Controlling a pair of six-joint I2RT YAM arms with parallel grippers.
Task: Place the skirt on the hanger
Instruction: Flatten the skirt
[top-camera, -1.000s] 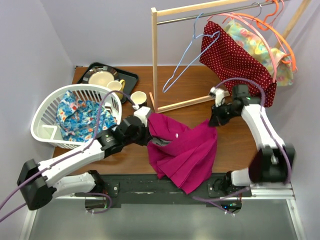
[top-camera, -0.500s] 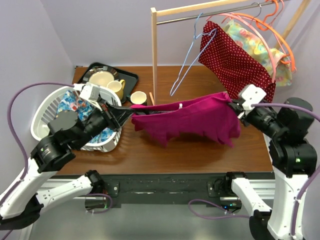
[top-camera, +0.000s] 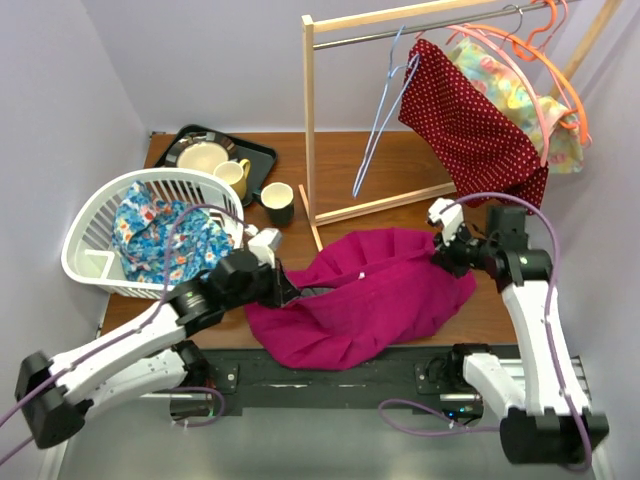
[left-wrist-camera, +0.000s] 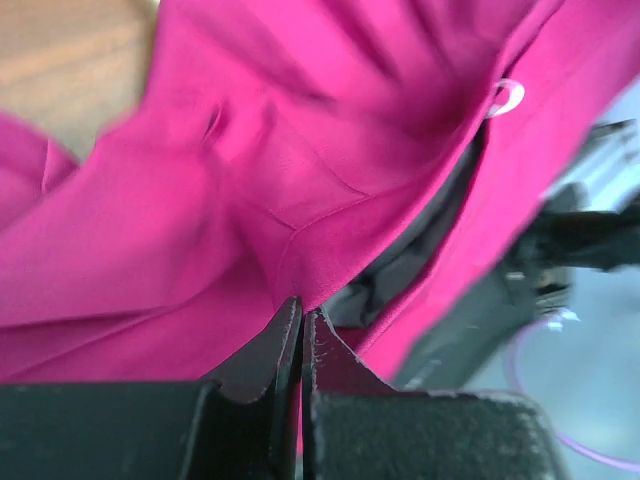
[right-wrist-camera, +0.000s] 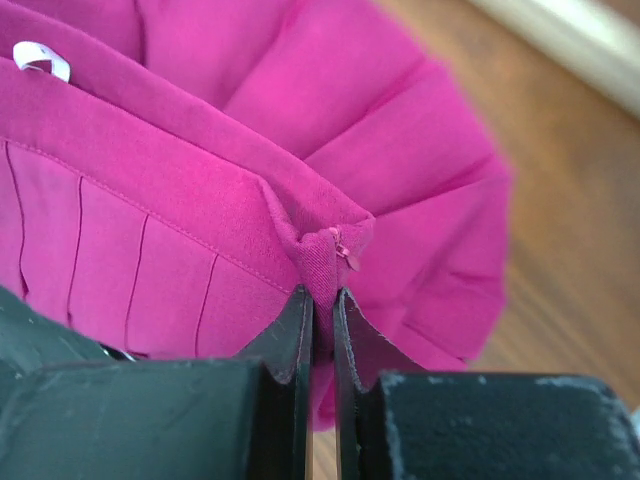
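The magenta pleated skirt (top-camera: 370, 295) lies spread over the near middle of the table, its hem reaching the front edge. My left gripper (top-camera: 283, 285) is shut on the skirt's left waist edge (left-wrist-camera: 300, 270). My right gripper (top-camera: 440, 258) is shut on the right waist corner beside the small zipper (right-wrist-camera: 338, 248). A white loop (right-wrist-camera: 40, 58) shows on the waistband. An empty light-blue wire hanger (top-camera: 385, 110) hangs on the rack's rod, behind the skirt and apart from it.
A wooden garment rack (top-camera: 310, 120) stands at the back, carrying a red dotted garment (top-camera: 470, 125), a floral garment (top-camera: 510, 80) and orange hangers (top-camera: 530, 45). A white basket (top-camera: 90, 250) holding blue cloth sits left. A dark tray (top-camera: 262, 155) with dishes, a yellow mug (top-camera: 232, 172) and a black cup (top-camera: 277, 203) stand behind it.
The skirt, stretched taut in the air between both grippers half a second ago, has come down onto the table. Both arms lowered and moved closer together; the blue hanger swings slightly.
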